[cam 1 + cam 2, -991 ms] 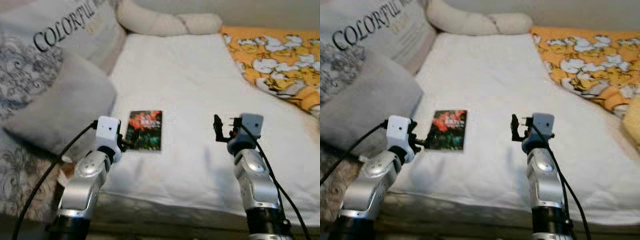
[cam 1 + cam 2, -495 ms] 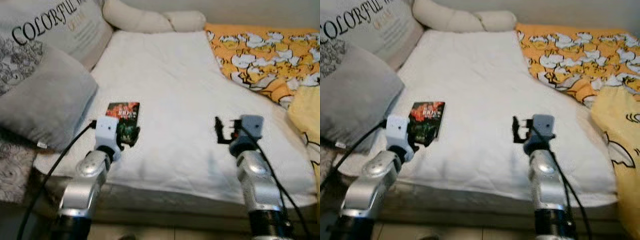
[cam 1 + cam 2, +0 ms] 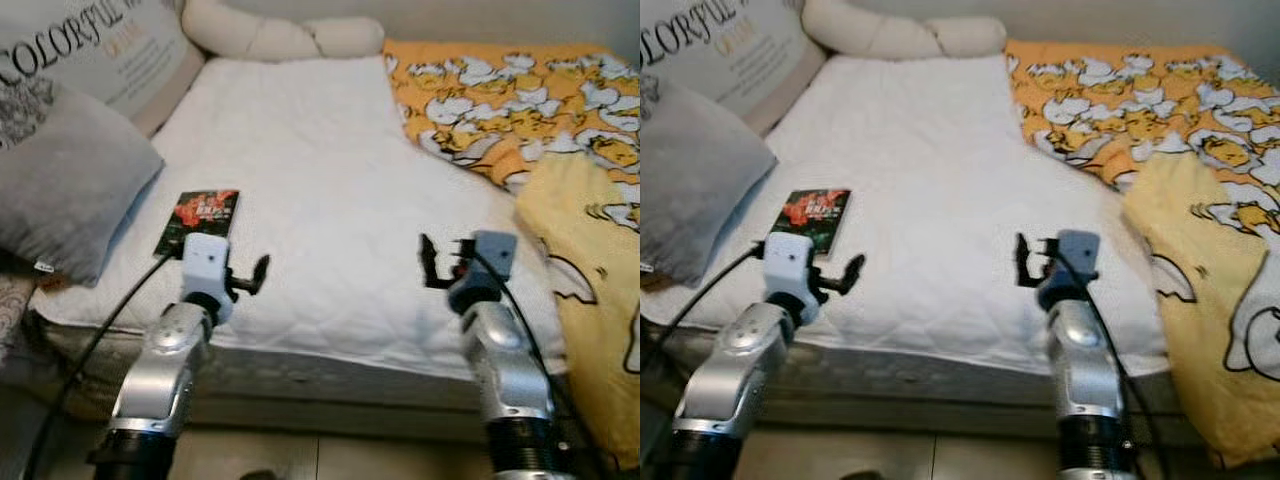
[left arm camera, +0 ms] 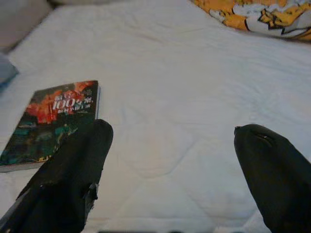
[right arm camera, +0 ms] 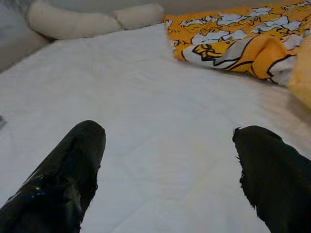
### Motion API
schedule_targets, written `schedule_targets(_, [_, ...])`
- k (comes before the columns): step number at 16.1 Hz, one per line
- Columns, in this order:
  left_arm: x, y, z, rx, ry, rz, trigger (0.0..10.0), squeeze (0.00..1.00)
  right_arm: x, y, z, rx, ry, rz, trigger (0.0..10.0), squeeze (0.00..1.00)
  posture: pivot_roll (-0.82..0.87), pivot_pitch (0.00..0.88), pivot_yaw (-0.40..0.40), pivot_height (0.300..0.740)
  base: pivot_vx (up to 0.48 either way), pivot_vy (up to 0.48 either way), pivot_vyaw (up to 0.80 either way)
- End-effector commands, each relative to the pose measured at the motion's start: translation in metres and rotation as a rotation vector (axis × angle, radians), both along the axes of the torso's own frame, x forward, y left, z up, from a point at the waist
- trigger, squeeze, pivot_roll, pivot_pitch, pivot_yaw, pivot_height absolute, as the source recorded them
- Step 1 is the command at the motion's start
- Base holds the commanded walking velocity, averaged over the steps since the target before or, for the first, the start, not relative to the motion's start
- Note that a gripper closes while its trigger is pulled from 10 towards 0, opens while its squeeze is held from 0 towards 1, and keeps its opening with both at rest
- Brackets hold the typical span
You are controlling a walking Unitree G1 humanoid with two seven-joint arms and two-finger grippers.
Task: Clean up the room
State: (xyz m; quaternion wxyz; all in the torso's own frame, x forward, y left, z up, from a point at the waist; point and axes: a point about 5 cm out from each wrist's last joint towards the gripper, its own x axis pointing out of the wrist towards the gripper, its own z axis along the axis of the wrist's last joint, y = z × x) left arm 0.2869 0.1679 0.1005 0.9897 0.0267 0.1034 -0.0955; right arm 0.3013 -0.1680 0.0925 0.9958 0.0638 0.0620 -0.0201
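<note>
The head camera's view has swung toward three o'clock since a second ago, bringing more of the orange cartoon-print blanket [image 3: 520, 110] into frame. A white quilted bed [image 3: 320, 170] spans the scene, the blanket bunched along its three o'clock edge, a grey pillow [image 3: 60, 185] and a lettered cushion [image 3: 100, 50] at nine o'clock. A dark, red-covered book [image 3: 197, 220] lies flat near the pillow. The left gripper [image 4: 170, 160] hovers beside it, fingers spread; the right gripper [image 5: 167, 165] hovers over bare quilt, fingers likewise spread.
</note>
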Motion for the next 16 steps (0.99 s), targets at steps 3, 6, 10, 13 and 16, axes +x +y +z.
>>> schedule_targets(3, [-0.0005,0.0009,-0.0018,0.013,0.004,0.002,10.0,0.87,0.002,-0.0025,0.0021,-0.001,-0.003,-0.004,10.0,1.0,0.05,0.0,0.036,0.74,0.0,-0.312,0.0])
schedule_targets(6, [0.001,-0.0016,-0.0024,0.012,-0.002,0.002,10.0,0.88,0.0011,-0.0012,0.0041,-0.019,-0.017,0.019,10.0,1.0,0.04,0.0,0.04,0.74,0.0,-0.31,0.0])
schedule_targets(10, [0.0021,-0.0009,-0.0011,0.008,-0.007,0.011,10.0,0.87,0.0008,0.0001,0.0049,-0.025,-0.017,0.039,10.0,1.0,0.04,0.0,0.04,0.74,0.0,-0.312,0.0])
schedule_targets(13, [0.0031,-0.0026,-0.0011,0.007,-0.01,0.009,10.0,0.87,0.0012,0.0001,0.0048,-0.033,-0.018,0.045,10.0,1.0,0.04,0.0,0.038,0.74,0.0,-0.312,0.0])
schedule_targets(16, [0.0037,-0.0032,-0.0009,0.007,-0.014,0.004,10.0,0.87,0.0016,0.0005,0.0046,-0.034,-0.018,0.048,10.0,1.0,0.04,0.0,0.041,0.74,0.0,-0.311,0.0])
